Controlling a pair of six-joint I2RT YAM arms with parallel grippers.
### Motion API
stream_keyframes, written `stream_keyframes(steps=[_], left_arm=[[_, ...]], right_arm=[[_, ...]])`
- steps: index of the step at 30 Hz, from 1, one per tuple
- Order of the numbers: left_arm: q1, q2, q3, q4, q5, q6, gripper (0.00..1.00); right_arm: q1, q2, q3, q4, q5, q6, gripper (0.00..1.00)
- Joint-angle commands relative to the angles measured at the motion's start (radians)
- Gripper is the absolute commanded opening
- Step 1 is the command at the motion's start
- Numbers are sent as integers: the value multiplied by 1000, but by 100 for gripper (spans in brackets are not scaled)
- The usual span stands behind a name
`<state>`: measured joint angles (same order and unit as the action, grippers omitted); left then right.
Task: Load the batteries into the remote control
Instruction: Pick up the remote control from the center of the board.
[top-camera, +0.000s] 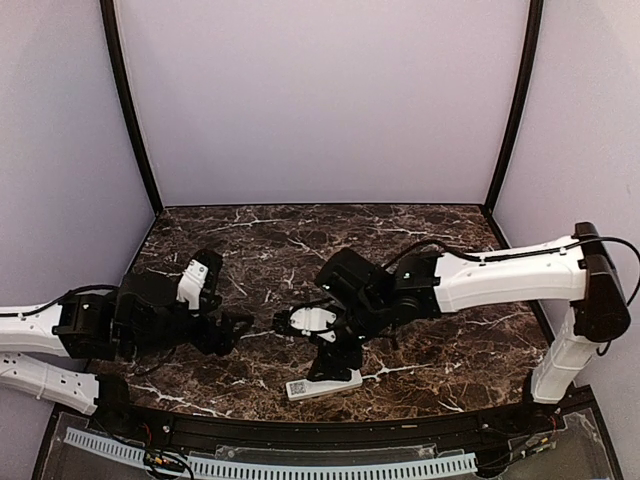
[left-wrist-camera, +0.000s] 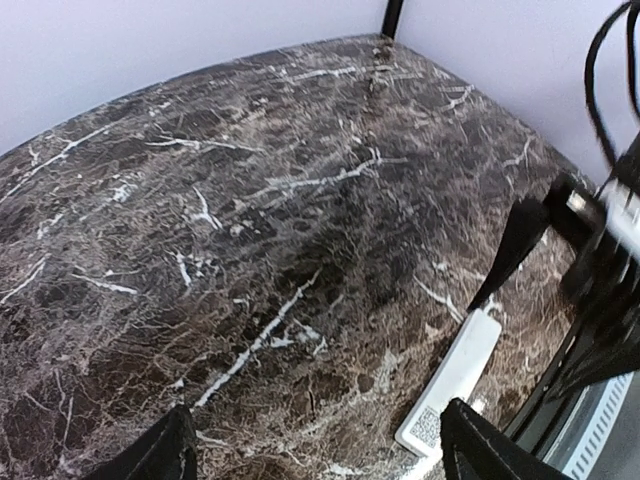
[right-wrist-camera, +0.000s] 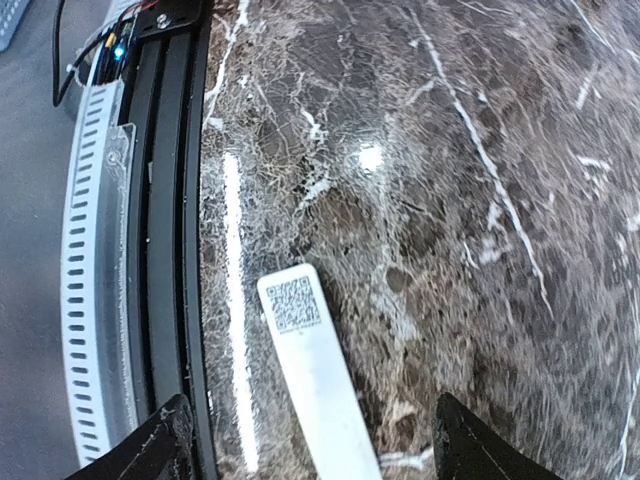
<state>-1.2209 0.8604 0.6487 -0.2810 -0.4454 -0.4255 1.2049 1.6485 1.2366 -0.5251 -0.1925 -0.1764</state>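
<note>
We see one remote control (right-wrist-camera: 318, 380): slim, white, rectangular, lying flat with a square code label (right-wrist-camera: 293, 303) face up at one end. It lies on the dark marble table (top-camera: 430, 230), near the front edge at about the middle, just beside the black edge rail (right-wrist-camera: 165, 250) and slightly angled to it.

We count two arms, two grippers. The left arm comes in low from the left side, its left gripper (left-wrist-camera: 318, 410) pointing toward the centre, fingers spread wide with only bare marble between them. The right arm reaches in from the right and its wrist bends down over the remote. The right gripper (right-wrist-camera: 310, 420) is spread wide, fingers either side of the remote's plain end, not pinching it. They do not touch it.
</note>
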Motion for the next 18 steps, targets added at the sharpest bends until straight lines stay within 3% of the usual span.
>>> stream_keyframes(steps=[1,13,18], left_arm=[[47,-50,-27,-9,-78,37,85],[277,44,-19,20,0,17,90],[341,66,-17,42,18,5,90]], right_arm=[[2,185,93,0,-94,-284,78],[30,381,147,20,-42,-296,72],[44,404,144,0,-30,-302,53]])
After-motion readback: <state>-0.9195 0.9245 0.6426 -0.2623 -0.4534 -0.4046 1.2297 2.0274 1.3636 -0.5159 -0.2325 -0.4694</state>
